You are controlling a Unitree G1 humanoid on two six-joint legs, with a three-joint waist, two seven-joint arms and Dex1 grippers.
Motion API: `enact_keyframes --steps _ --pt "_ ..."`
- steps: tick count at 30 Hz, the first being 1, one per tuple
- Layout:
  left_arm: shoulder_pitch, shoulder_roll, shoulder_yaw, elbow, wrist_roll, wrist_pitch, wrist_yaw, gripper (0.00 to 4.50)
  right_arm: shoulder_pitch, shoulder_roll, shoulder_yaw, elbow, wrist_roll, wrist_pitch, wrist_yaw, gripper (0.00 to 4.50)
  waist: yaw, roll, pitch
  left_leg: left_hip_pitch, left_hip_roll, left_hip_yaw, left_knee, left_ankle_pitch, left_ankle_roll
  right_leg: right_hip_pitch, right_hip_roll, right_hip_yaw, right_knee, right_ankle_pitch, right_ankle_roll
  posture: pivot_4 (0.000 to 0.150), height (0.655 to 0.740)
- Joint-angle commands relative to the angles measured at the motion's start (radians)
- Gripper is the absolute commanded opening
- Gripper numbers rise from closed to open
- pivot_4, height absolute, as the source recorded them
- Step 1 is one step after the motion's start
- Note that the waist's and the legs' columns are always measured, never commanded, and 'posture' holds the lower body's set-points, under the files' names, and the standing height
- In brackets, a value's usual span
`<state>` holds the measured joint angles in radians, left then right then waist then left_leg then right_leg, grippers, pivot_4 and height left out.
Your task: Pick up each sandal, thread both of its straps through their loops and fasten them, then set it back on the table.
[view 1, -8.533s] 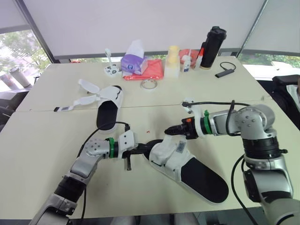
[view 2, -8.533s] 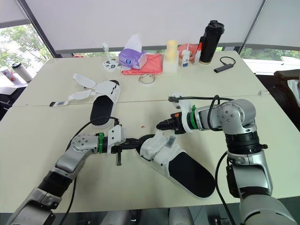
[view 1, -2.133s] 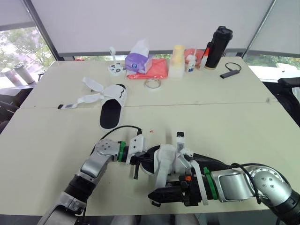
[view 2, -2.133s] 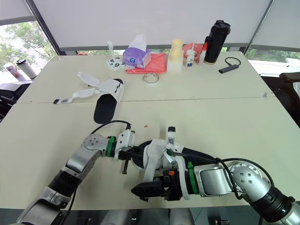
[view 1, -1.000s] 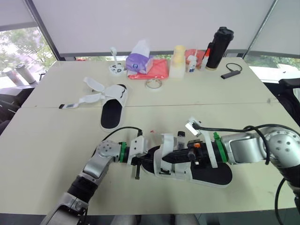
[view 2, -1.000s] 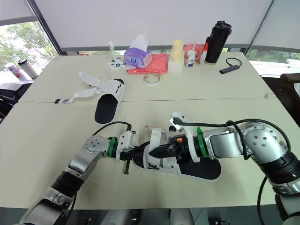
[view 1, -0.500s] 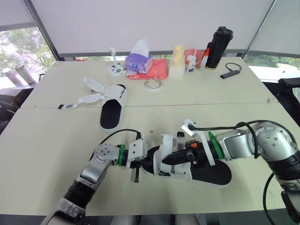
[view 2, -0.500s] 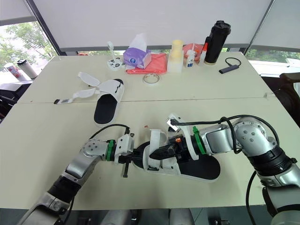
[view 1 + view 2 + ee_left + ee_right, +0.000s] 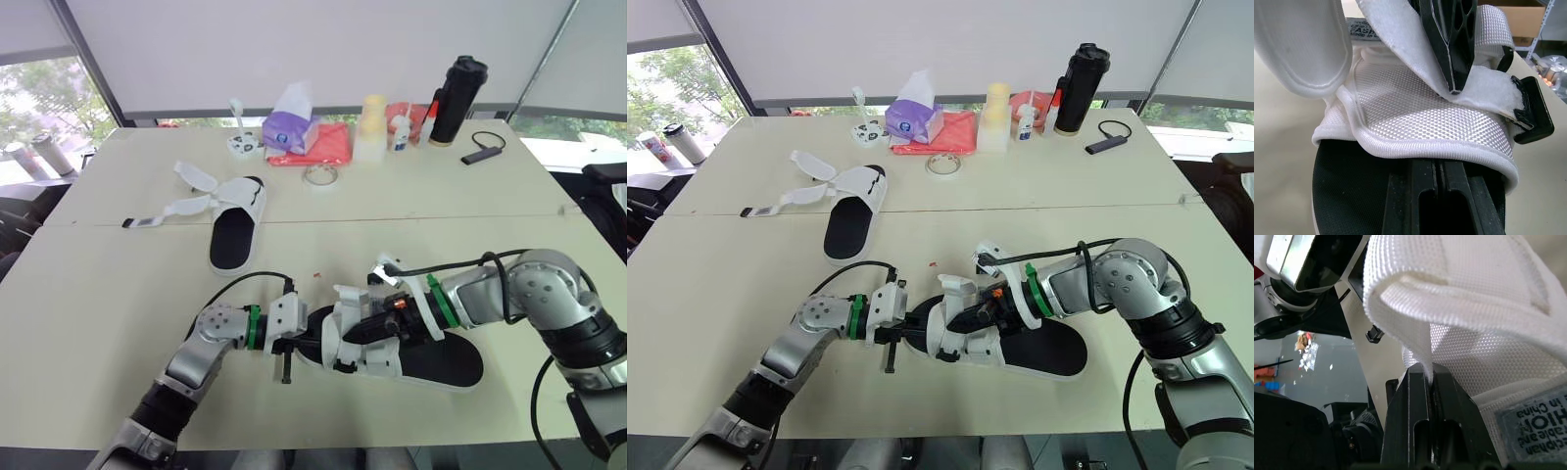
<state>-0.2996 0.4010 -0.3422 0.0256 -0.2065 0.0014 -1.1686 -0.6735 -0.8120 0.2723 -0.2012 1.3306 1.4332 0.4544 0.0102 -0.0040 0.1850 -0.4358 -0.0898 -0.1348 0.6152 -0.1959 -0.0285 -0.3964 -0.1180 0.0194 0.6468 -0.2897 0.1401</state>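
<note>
The near sandal (image 9: pixel 392 348) lies flat on the worktop (image 9: pixel 118 294), and both sets of fingers are on it. The left fingers (image 9: pixel 1420 196) are pressed tight together at the toe end, right under the rim of the white mesh top. They seem to sit under that rim to hold the shoe in place. The right fingers (image 9: pixel 1413 401) are clamped on a white strap (image 9: pixel 1449 284), which curls up and over from between their tips. A black loop (image 9: pixel 1530 112) sits just beside the right fingers' tips. The far sandal (image 9: pixel 232 220) lies well beyond both sets of fingers, with its straps spread open.

The sandal looks light. Its sole looks like foam, so it should bend a little but hold its shape. The mesh top is soft and will squash if squeezed hard. The strap is thin and floppy, so it can fold or slip out of a pinch. It is best held close to its free end, so the tip can be poked through the loop. The shoe is best held by the firm edge at the toe, where it will not twist.

The left arm lies low, bent at the elbow, and reaches forward to the toe. The right arm is bent with its elbow out to the side. Its forearm reaches in low over the black sole from the heel end.
</note>
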Motion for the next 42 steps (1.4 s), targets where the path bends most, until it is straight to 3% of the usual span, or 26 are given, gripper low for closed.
enact_keyframes --steps 1,8,30,33,40,41,42 --pt "0.024 0.011 -0.021 -0.013 0.014 0.017 0.003 0.00 0.001 -0.002 0.015 -0.022 -0.083 0.024 0.049 0.05 0.000 0.000 0.000 0.000 0.000 0.000 0.000 0.000 0.000 0.000 0.000 0.000 0.000 0.000 0.000 0.150 0.7400" --pt "0.030 0.012 -0.019 -0.020 0.012 0.024 0.012 0.00 0.024 -0.015 -0.025 -0.139 -0.095 0.052 0.149 0.05 0.001 0.000 0.000 0.000 0.000 0.000 0.000 0.000 0.000 0.000 0.000 0.000 0.000 0.000 0.000 0.150 0.7400" --pt "0.017 0.013 -0.017 -0.002 0.013 0.019 0.007 0.00 0.091 0.096 -0.053 -0.259 -0.172 0.157 0.062 0.05 0.000 0.000 -0.001 0.002 0.000 0.000 0.000 0.000 0.000 0.001 0.000 0.000 0.000 0.000 0.001 0.150 0.7400" --pt "0.018 0.013 -0.017 -0.002 0.013 0.019 0.007 0.00 0.094 0.093 -0.059 -0.271 -0.179 0.153 0.067 0.88 0.001 0.000 -0.001 0.002 0.000 0.000 0.000 0.000 0.000 0.002 0.000 0.000 0.000 0.000 0.001 0.150 0.7400" --pt "0.017 0.011 -0.017 0.003 0.013 0.016 0.008 0.00 0.086 0.048 -0.119 -0.303 -0.132 0.176 0.119 4.13 0.001 -0.001 -0.001 0.004 0.000 0.000 0.000 0.000 0.000 0.003 0.000 0.000 0.000 0.000 0.001 0.150 0.7400" --pt "0.017 0.011 -0.017 0.003 0.013 0.015 0.008 0.00 0.085 0.042 -0.124 -0.306 -0.128 0.178 0.125 4.47 0.001 -0.001 -0.001 0.004 0.000 0.000 0.000 0.000 0.000 0.004 0.000 0.000 0.000 0.000 0.001 0.150 0.7400" --pt "0.015 0.010 -0.017 0.005 0.013 0.015 0.008 0.00 0.085 0.029 -0.129 -0.311 -0.121 0.180 0.135 4.47 0.002 -0.001 -0.001 0.004 0.000 0.000 0.000 0.000 0.000 0.004 0.000 0.000 0.000 0.000 0.001 0.150 0.7400"
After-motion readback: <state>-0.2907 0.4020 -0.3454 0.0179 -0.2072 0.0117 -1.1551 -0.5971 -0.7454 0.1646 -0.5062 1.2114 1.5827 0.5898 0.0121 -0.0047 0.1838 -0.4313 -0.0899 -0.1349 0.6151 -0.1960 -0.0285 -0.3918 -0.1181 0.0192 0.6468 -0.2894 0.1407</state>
